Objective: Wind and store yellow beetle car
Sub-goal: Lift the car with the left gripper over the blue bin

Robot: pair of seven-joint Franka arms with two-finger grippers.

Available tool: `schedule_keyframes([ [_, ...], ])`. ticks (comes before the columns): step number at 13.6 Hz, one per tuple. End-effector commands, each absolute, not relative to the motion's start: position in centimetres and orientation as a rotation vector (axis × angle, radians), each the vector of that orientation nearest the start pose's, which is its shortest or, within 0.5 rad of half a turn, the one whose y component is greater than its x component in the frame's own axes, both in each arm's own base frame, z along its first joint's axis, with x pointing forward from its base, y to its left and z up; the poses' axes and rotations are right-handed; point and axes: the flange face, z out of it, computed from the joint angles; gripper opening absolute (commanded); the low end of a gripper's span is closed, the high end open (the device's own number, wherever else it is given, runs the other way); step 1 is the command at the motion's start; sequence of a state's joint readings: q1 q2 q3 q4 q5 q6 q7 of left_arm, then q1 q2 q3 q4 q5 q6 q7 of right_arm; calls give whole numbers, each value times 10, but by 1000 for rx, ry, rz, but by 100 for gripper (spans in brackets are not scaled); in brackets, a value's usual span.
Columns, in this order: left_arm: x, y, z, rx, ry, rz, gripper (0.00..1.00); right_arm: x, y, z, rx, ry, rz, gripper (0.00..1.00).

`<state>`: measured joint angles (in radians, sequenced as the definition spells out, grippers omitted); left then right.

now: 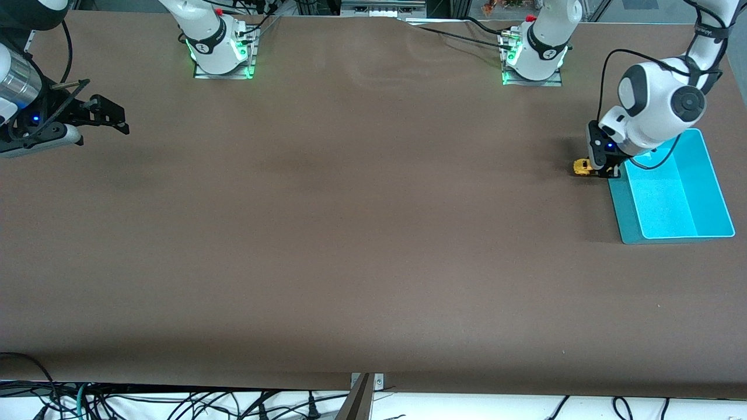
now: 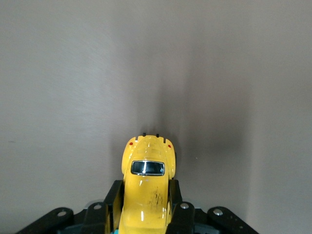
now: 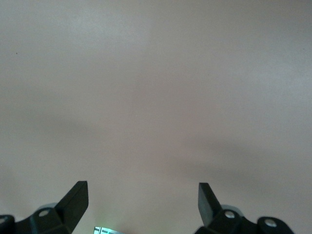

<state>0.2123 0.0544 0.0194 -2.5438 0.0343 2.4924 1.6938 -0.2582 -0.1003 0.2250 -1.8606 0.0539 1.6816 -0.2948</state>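
The yellow beetle car (image 1: pixel 581 167) hangs over the brown table beside the blue bin, at the left arm's end. My left gripper (image 1: pixel 598 169) is above the table and shut on the car. In the left wrist view the car (image 2: pixel 146 195) fills the space between the two black fingers (image 2: pixel 113 200), its rounded body and dark window sticking out past them. My right gripper (image 1: pixel 108 116) waits over the table at the right arm's end, open, with bare table between its fingers (image 3: pixel 75 200).
A turquoise bin (image 1: pixel 706 192) stands at the left arm's end of the table, right beside the car and the left gripper. The two arm bases (image 1: pixel 222 52) (image 1: pixel 534 58) stand along the table's back edge. Cables hang below the front edge.
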Motion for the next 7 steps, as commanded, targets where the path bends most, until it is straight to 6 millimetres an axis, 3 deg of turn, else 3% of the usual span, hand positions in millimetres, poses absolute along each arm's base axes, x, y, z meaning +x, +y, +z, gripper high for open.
schedule_keyframes([
  [1, 466, 88, 280, -2441, 2200, 77, 0, 520, -6, 550, -3065, -368, 104, 100],
  [4, 486, 106, 323, -2510, 2234, 114, 0, 520, -6, 550, -3065, -368, 104, 100],
  [6, 490, 156, 349, -2471, 2282, 77, 0, 520, -6, 550, -3065, -368, 104, 100],
  [7, 489, 180, 348, -2449, 2303, 63, 0, 520, -6, 550, -3066, -368, 101, 100],
])
